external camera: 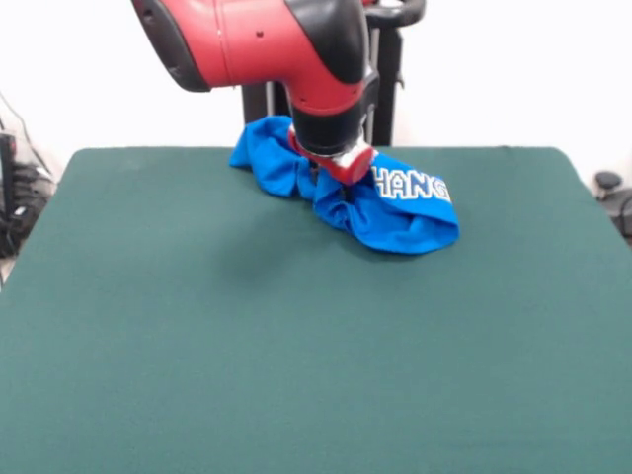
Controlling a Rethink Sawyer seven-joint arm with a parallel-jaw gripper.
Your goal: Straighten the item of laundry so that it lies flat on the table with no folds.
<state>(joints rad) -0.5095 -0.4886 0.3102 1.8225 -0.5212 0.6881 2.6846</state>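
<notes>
A bright blue T-shirt (395,212) with white block lettering lies crumpled in a bunched heap near the far edge of the dark green table (296,355), right of centre. My red and black arm comes down from above over the heap's middle. The gripper (336,178) is pressed down into the cloth at the fold between the shirt's left lobe (267,153) and its larger right part. The wrist and the cloth hide the gripper's tips.
The robot's black pedestal (385,89) stands just behind the shirt past the table's far edge. Cables and dark gear lie off the table at the left (15,197) and right (612,193) edges.
</notes>
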